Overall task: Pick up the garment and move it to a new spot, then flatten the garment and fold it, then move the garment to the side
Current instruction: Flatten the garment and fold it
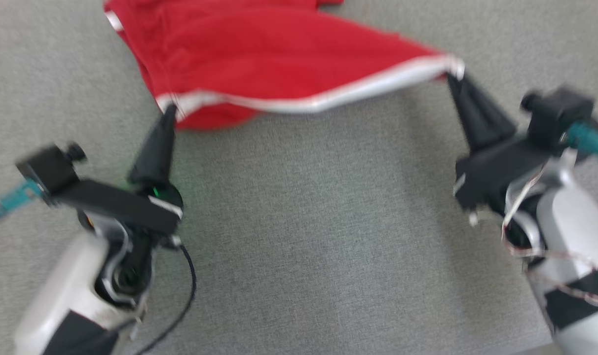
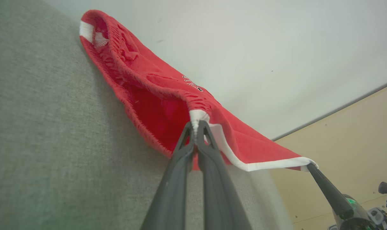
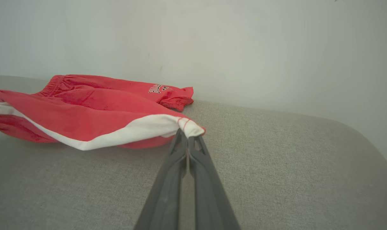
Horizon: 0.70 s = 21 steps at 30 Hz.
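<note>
The soft red cloth shorts [image 1: 279, 54] lie toward the far edge of the grey woven-fabric surface [image 1: 299, 222], close to the pale wall [image 3: 244, 48]. Their elastic waistband is on the left side. The wide white side band [image 1: 328, 98] is the nearest part.

That band is what matters for the next move. It runs left to right across the surface, strung between the two hands and sagging a little in the middle. The left hand [image 1: 168, 112] is pinched tight on the band's left end. The right hand [image 1: 454, 74] is pinched tight on its right corner. Both wrist views show the long dark fingers pressed together with cloth between their tips. The right end sits somewhat nearer the far edge than the left, so the line slants.

The held band looks lifted clear of the surface, with a shadow under it, while the bulk of the shorts rests bunched beyond the hands.

Each hand has its own end, so neither is nearer. The garment's long axis lies square across the robot's front, and the loose cloth is all on the far side. Drawing both hands evenly toward the near edge, and a little apart, should take up the sag and drag the body flat. An uneven pull would likely skew it.
</note>
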{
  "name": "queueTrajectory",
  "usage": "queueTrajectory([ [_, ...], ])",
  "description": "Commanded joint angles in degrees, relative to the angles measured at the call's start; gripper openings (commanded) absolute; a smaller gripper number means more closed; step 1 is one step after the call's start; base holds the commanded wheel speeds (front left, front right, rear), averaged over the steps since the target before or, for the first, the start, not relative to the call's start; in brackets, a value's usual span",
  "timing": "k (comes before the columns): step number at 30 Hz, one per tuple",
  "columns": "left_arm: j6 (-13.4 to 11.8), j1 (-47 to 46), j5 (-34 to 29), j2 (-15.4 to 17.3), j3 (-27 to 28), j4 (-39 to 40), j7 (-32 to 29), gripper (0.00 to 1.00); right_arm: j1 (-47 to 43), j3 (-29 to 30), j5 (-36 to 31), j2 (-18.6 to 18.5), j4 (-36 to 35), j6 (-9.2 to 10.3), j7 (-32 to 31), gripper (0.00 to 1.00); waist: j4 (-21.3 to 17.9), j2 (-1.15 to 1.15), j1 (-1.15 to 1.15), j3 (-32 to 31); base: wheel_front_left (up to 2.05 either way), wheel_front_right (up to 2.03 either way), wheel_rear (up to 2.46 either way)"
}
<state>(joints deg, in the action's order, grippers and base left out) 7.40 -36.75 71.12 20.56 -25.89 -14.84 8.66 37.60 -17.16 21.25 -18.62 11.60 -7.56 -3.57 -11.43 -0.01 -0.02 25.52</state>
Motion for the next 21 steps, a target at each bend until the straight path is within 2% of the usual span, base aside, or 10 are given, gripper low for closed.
queueTrajectory([
  [1,0.1,2.7,0.0,-0.4,-1.2,-1.1,0.5,0.0,-2.9,-0.4,0.8,-0.5,-0.2,0.12,-1.0,0.0,1.1,0.01,0.02,-3.7,0.0,0.0,0.0],
  [7,0.1,7.9,0.9,-1.5,-5.2,-3.7,0.7,0.0,-10.9,-1.8,3.5,-2.0,-1.4,0.12,-4.3,0.0,2.1,0.01,0.02,-7.7,0.0,0.0,0.0],
  [10,0.1,10.4,2.1,-2.0,-5.9,-5.3,1.4,0.0,-14.6,-2.4,5.8,-3.3,-2.6,0.12,-8.0,0.0,2.5,0.01,0.02,-9.9,0.0,0.0,0.0],
  [16,0.0,15.3,4.2,-2.6,-6.8,-7.2,2.7,0.0,-21.3,-4.5,10.9,-8.5,-7.7,0.12,-14.2,0.0,2.7,0.01,0.02,-14.2,0.0,0.0,0.0],
  [21,0.0,18.6,5.0,-1.7,-7.2,-7.8,3.5,0.0,-25.6,-5.2,13.5,-12.4,-9.4,0.12,-18.7,0.0,2.7,0.01,0.02,-16.3,0.0,0.0,0.0],
])
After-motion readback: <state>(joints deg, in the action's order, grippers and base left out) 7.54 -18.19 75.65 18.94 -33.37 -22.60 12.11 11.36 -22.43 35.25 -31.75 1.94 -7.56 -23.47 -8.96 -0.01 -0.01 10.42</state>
